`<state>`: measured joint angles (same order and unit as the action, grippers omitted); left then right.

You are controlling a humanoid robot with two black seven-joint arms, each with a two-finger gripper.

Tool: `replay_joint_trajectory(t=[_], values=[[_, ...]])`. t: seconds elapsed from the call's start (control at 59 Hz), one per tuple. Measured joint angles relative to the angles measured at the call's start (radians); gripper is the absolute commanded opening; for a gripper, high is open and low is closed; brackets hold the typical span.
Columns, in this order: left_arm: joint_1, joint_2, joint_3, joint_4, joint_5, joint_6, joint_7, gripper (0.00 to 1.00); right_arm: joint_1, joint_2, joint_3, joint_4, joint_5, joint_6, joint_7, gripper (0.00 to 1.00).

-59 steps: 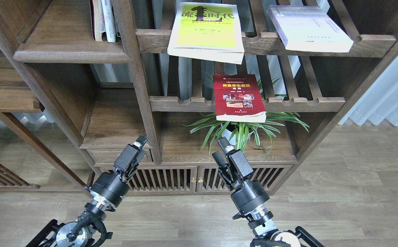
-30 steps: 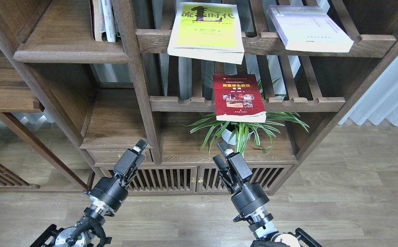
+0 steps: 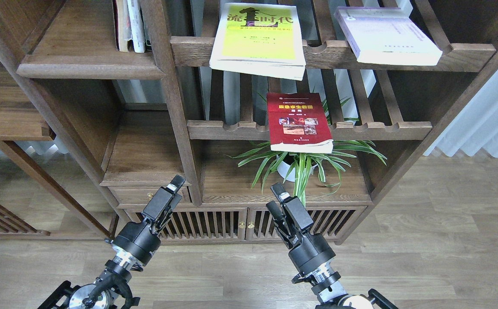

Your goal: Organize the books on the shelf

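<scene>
Three books lie flat on the slatted racks. The yellow-green book [image 3: 257, 38] overhangs the upper rack's front rail, and the pale lavender-white book [image 3: 388, 36] lies to its right. The dark red book [image 3: 299, 122] sticks out over the lower rack's rail. The solid shelf [image 3: 81, 58] is at the upper left. Both grippers hang low in front of the cabinet, far below the books. My left gripper [image 3: 175, 183] is seen edge-on, so its fingers cannot be told apart. My right gripper [image 3: 275, 198] is open and holds nothing.
A few thin books [image 3: 129, 25] stand at the right end of the solid shelf. A potted spider plant [image 3: 300, 165] sits under the red book. The low cabinet with slatted doors [image 3: 240, 223] is just ahead of both grippers. A white curtain [image 3: 484, 124] hangs at the right.
The right gripper has sunk a little and is still moving. The books have not moved.
</scene>
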<state>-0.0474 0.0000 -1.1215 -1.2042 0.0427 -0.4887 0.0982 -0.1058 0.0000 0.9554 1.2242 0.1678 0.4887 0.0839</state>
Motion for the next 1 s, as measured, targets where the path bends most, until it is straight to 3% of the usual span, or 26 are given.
replay_joint_trajectory(t=[1.0], values=[[0.009,0.000,-0.003,-0.007,-0.001,0.000,0.000,1.00,-0.002,0.000,0.007,-0.005,0.001,0.000,0.002,0.99]])
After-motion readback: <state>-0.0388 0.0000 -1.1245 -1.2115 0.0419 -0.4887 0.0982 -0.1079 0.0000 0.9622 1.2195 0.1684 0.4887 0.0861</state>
